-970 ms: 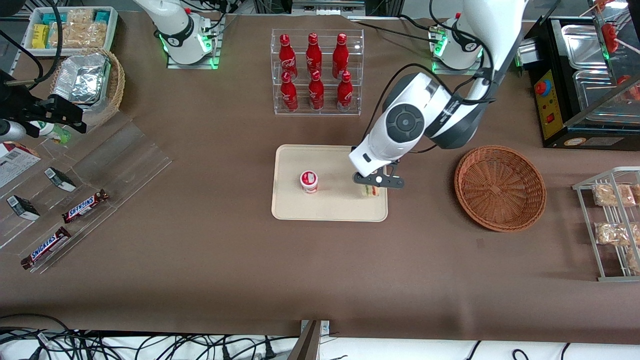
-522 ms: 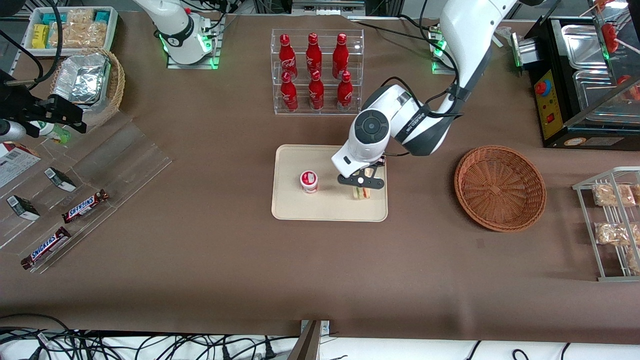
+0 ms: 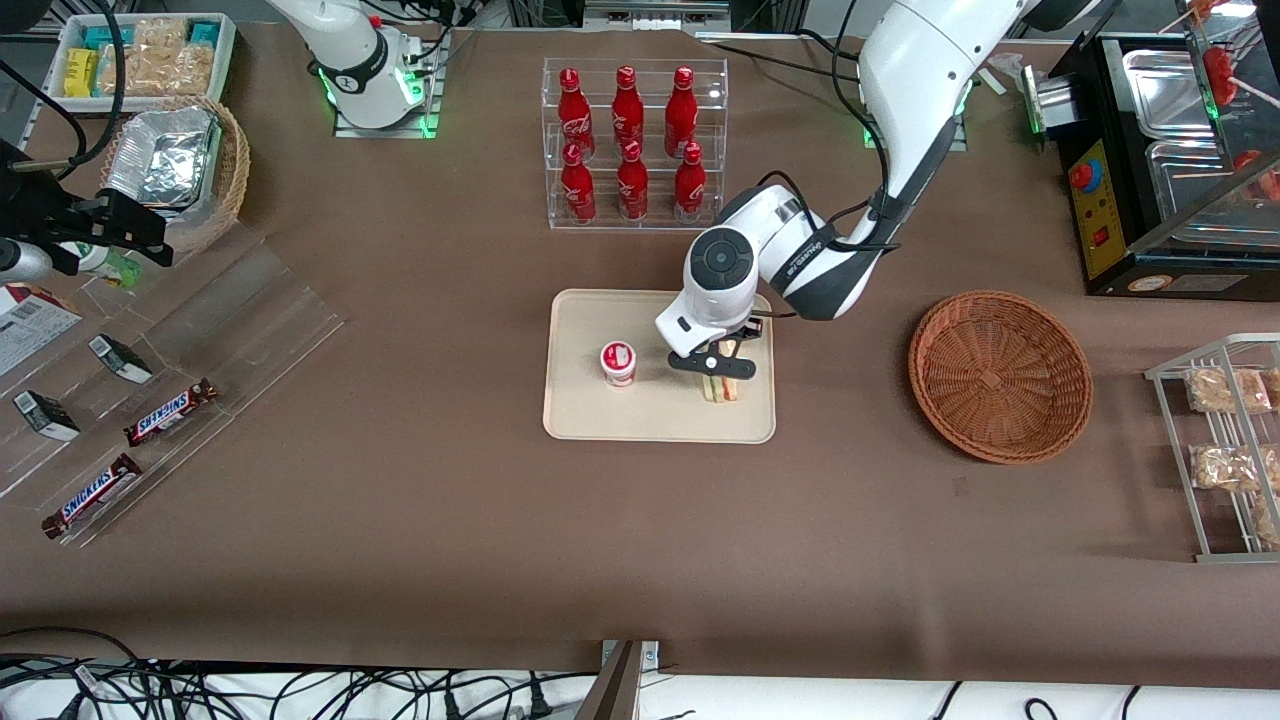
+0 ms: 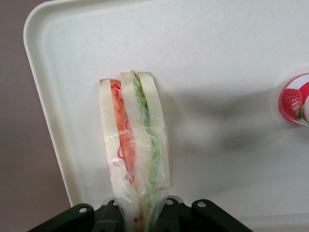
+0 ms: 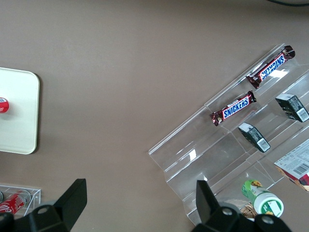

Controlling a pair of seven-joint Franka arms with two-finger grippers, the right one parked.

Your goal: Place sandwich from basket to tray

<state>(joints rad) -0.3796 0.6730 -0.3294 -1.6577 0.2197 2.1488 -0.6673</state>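
Observation:
My left gripper [image 3: 722, 372] hangs low over the cream tray [image 3: 578, 418], shut on the clear-wrapped sandwich [image 3: 724, 386]. In the left wrist view the sandwich [image 4: 135, 145] shows its white bread with orange and green filling, its wrapped end pinched between the black jaws of the gripper [image 4: 139, 218], its other end reaching over the tray [image 4: 217, 63] near a rounded corner. The reddish-brown wicker basket [image 3: 1000, 375] sits empty toward the working arm's end of the table.
A small red-lidded cup [image 3: 618, 362] stands on the tray beside the sandwich; the cup [image 4: 295, 99] also shows in the wrist view. A clear rack of red bottles [image 3: 632, 143] stands farther from the camera than the tray. A wire rack with bagged snacks [image 3: 1228, 440] lies past the basket.
The left arm has carried the sandwich from over the tray's basket-side edge further in over the tray toward the cup, and lower.

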